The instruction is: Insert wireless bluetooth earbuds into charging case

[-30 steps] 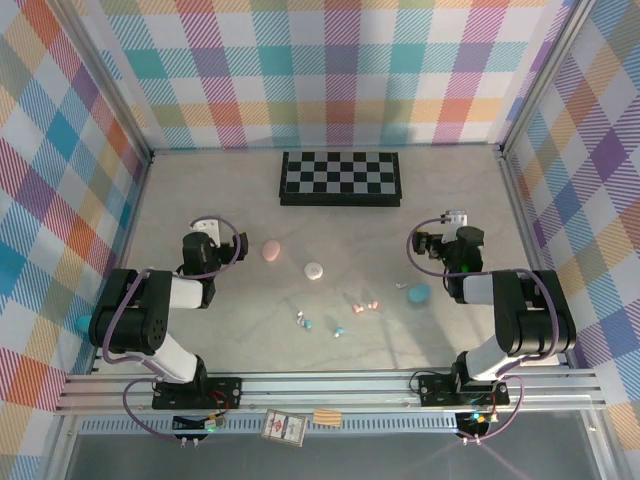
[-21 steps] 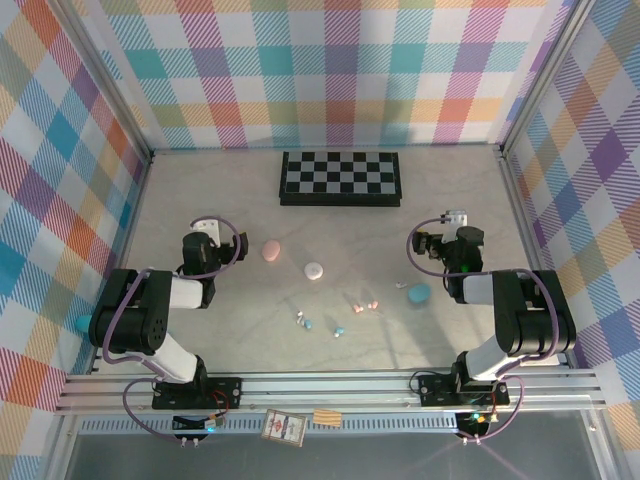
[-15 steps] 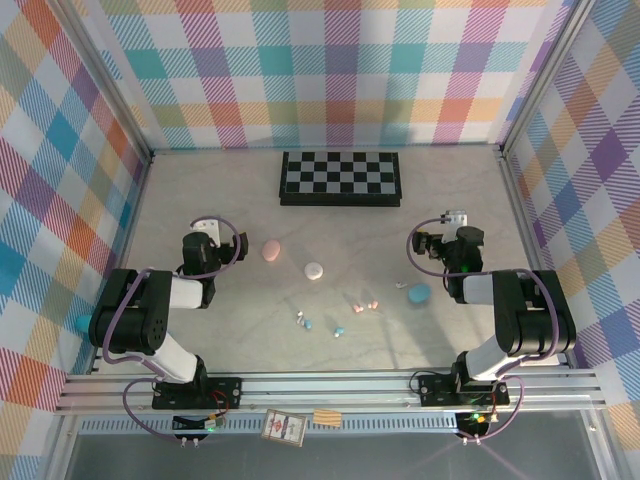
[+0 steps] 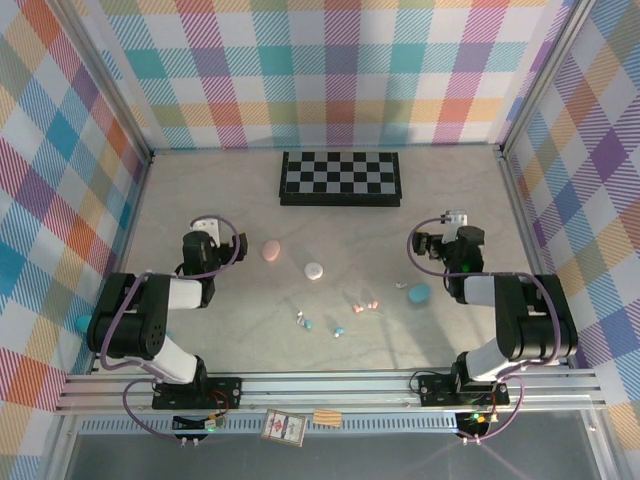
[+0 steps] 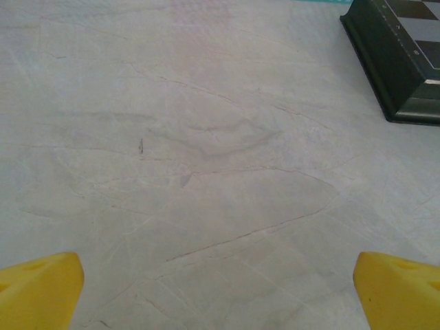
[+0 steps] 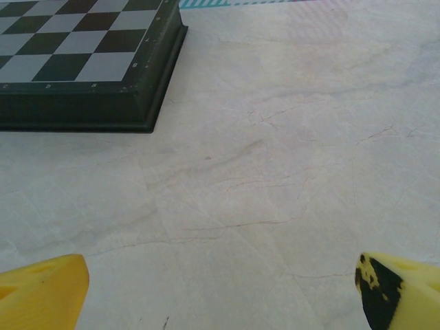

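**A:** How did the 2 end effectors stand?

**B:** Both were spread wide and gripped nothing. On the left wrist camera, the left end effector [image 5: 220,292] showed 2 smooth yellow fingertips [image 5: 38,289] at the bottom corners, with bare table [image 5: 206,137] between them. The right end effector [image 6: 220,292] looked the same. Its right-hand tip [image 6: 395,289] carried a black patch.

**A:** Touching anything?

**B:** No, the tips were held above the table. They touched nothing else.

**A:** And the earbuds?

**B:** The earbuds [image 4: 356,308] lay loose on the table between the 2 arms, toward the near edge. They were tiny glossy specks in pink, teal and white. 2 pink ones sat close together, and a white and a teal one sat further left. 3 pebble-shaped cases lay near them. The pink case [image 4: 271,250] was just beside the left end effector [image 4: 205,235]. The white case [image 4: 314,270] was in the middle, and the teal case [image 4: 419,293] was near the right arm. I could not tell whether any lid was open.

**A:** What about the surfaces?

**B:** The table was pale and matte, marble-like, with thin dark veins. A flat chessboard [image 4: 340,177] with a dark raised rim lay at the far side, well apart from the earbuds. Its corner showed on both wrist cameras. Plaid fabric walls [image 4: 330,70] in pastel colours stood around the table.
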{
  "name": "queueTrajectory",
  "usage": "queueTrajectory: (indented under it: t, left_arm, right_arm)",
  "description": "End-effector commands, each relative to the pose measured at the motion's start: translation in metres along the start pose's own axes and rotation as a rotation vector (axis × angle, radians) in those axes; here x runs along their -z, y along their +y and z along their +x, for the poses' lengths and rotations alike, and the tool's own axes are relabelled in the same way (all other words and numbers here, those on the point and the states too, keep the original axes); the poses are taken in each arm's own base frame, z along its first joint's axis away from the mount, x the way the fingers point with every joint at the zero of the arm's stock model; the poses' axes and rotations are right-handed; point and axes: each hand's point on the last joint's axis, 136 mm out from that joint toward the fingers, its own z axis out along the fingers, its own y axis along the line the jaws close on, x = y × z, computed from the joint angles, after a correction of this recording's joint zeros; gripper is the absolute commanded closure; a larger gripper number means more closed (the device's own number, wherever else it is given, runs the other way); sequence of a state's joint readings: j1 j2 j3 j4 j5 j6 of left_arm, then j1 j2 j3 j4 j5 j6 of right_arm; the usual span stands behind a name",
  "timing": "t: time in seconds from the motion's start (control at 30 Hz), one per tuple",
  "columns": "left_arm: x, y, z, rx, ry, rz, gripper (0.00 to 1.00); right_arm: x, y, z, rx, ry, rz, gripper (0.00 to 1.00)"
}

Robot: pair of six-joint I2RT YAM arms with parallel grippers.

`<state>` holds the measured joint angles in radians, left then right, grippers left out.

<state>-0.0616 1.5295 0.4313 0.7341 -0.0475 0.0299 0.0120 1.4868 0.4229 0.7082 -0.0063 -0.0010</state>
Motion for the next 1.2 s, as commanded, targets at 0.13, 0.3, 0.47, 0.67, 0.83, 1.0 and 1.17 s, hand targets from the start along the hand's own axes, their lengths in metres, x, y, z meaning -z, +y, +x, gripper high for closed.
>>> queueTrajectory:
  t: [0.13,0.3,0.47,0.67,0.83,1.0,1.17]
  left_arm:
    - [0.025,-0.011,-0.053,-0.048,-0.031,-0.049,0.0]
    - [0.046,-0.046,-0.082,0.022,0.016,0.067,0.0]
    - [0.068,-0.077,-0.079,0.127,0.125,0.218,0.0]
    - [0.101,-0.08,-0.055,0.241,0.272,0.246,0.0]
    - [0.123,-0.075,-0.039,0.267,0.335,0.231,0.0]
    - [0.131,-0.073,-0.034,0.279,0.343,0.228,0.0]
    - [0.126,-0.073,-0.037,0.294,0.327,0.225,0.0]
  right_arm:
    - [0.024,0.039,-0.048,0.078,-0.009,-0.201,0.01]
    - [0.047,0.105,-0.068,0.315,0.002,-0.47,0.01]
    - [0.067,0.181,-0.052,0.605,0.074,-0.72,0.01]
    - [0.082,0.25,-0.009,0.845,0.21,-0.983,0.01]
    - [0.079,0.288,0.031,0.982,0.332,-1.135,0.01]
    - [0.064,0.315,0.056,1.099,0.367,-1.181,0.01]
    - [0.048,0.328,0.078,1.184,0.405,-1.197,0.01]
